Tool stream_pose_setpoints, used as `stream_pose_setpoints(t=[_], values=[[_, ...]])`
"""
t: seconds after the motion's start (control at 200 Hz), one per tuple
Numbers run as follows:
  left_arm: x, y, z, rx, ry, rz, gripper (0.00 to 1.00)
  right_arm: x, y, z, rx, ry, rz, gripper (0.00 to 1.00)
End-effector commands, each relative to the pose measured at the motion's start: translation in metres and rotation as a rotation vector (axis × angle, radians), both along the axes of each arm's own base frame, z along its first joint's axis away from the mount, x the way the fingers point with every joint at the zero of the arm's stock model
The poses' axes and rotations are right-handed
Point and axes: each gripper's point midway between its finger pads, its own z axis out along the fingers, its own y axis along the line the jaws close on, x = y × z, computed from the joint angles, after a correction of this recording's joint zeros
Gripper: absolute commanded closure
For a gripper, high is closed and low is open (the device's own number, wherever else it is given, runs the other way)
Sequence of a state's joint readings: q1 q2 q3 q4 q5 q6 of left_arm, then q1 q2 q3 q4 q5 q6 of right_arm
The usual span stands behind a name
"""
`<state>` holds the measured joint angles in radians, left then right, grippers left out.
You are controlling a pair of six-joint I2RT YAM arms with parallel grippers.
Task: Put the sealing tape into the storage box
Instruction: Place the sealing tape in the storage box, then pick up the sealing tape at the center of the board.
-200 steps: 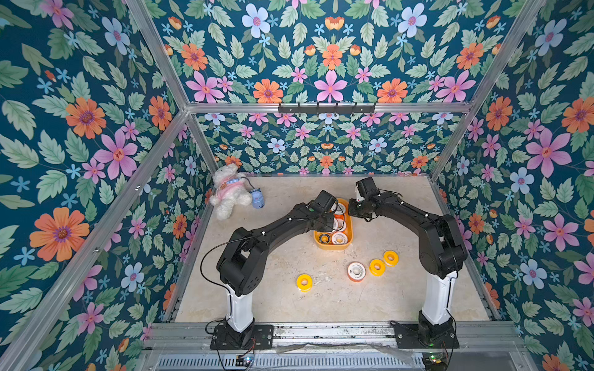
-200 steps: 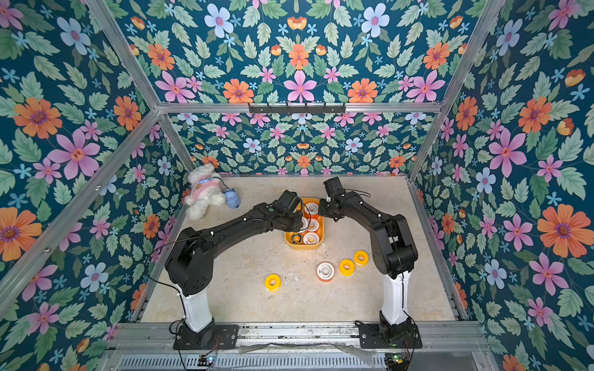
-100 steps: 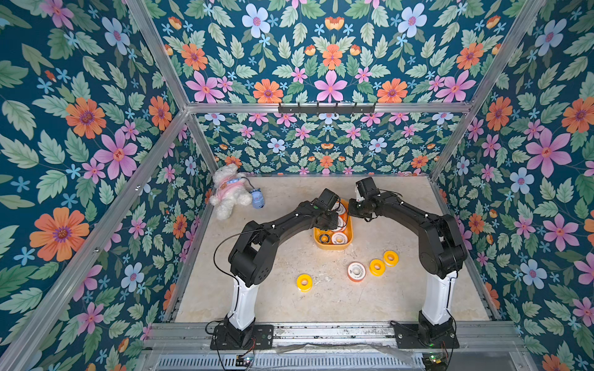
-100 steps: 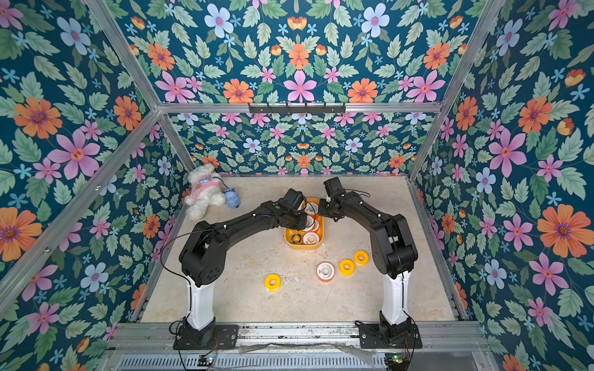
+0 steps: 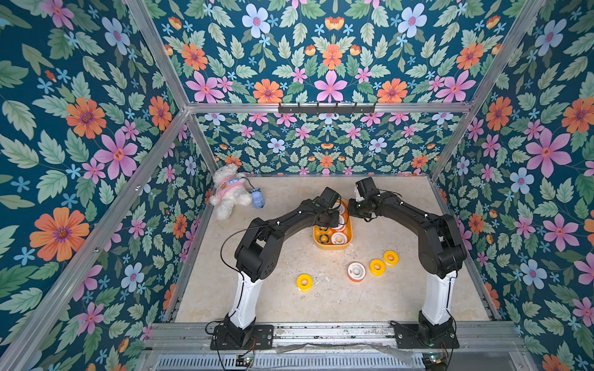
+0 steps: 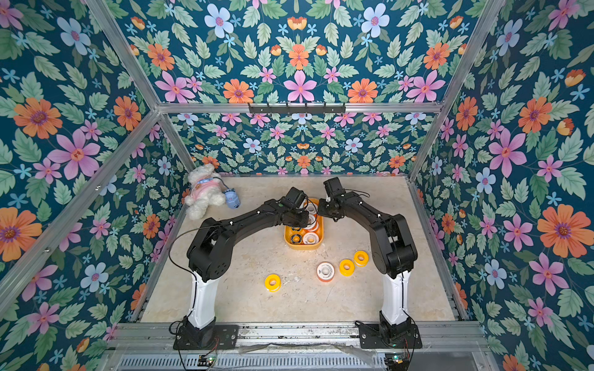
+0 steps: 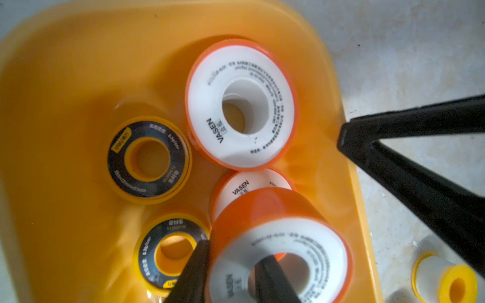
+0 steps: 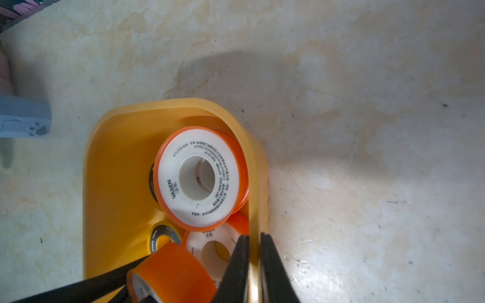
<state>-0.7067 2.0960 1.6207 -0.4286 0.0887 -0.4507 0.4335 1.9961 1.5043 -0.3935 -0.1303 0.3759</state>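
holds one orange-rimmed spool of sealing tape in the left fingers, narrowed on its wall, one through the centre hole and one outside. hangs tilted, hole axis slanting rather than upright, straight over the storage box. shows beneath it more white-faced spools, the far one raised on top of another, and two black-and-yellow ones lying flat on the box floor, with some floor bare. pins the box's right rim with the right fingers, closed tight with one inside the wall and one outside, probably to steady it. calls only for a short lowering and a release by the left arm, the one in place above the box. has on the pale stone-look worktop, nearer and well apart from the box, three yellow spools and one white-faced spool. has a white plush toy far left by the flowered walls.
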Motion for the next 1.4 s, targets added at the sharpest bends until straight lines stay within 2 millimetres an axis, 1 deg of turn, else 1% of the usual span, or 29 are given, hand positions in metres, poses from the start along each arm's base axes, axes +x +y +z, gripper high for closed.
stream_pose_setpoints(t=[0.0,0.135,0.25,0.36,0.445,0.54,0.6,0.67,0.865,0.965,1.075,1.135,1.215,1.31,1.395], values=[[0.002,-0.003,0.000,-0.012,0.008,0.003,0.67,-0.001,0.002,0.000,0.003,0.003,0.008,0.86],[0.003,-0.003,-0.003,-0.012,0.013,0.006,0.65,-0.001,0.001,0.000,0.001,0.003,0.007,0.85],[0.004,-0.003,-0.003,-0.013,0.013,0.013,0.56,0.000,0.002,0.000,0.001,0.000,0.008,0.85],[0.005,-0.003,-0.002,-0.017,0.010,0.014,0.51,0.000,0.002,0.002,0.002,-0.001,0.008,0.85],[0.007,-0.005,0.000,-0.023,0.004,0.016,0.52,0.000,0.001,0.003,0.000,-0.004,0.007,0.85],[0.008,-0.006,0.001,-0.031,-0.001,0.017,0.55,0.000,0.000,0.006,0.001,-0.010,0.004,0.85],[0.009,-0.007,0.000,-0.036,0.001,0.015,0.60,0.001,0.000,0.009,0.002,-0.017,0.001,0.85],[0.009,-0.008,0.000,-0.040,0.001,0.015,0.61,0.001,-0.001,0.015,0.004,-0.028,-0.002,0.85],[0.013,-0.008,0.005,-0.042,-0.015,0.026,0.61,0.001,-0.005,0.026,0.005,-0.051,-0.010,0.84],[0.015,-0.007,0.009,-0.047,-0.027,0.029,0.58,0.000,-0.006,0.033,0.013,-0.067,-0.013,0.83],[0.015,-0.007,0.022,-0.061,-0.045,0.026,0.49,-0.005,-0.009,0.040,0.017,-0.085,-0.019,0.80],[0.013,-0.005,0.033,-0.071,-0.066,0.026,0.46,-0.010,-0.011,0.044,0.022,-0.096,-0.016,0.79],[0.010,0.001,0.052,-0.089,-0.106,0.030,0.45,-0.020,-0.016,0.046,0.023,-0.106,-0.011,0.78],[0.002,0.016,0.074,-0.103,-0.163,0.054,0.45,-0.037,-0.018,0.046,0.042,-0.109,0.008,0.77],[-0.006,0.035,0.086,-0.117,-0.196,0.080,0.45,-0.054,-0.022,0.043,0.046,-0.108,0.022,0.76]])
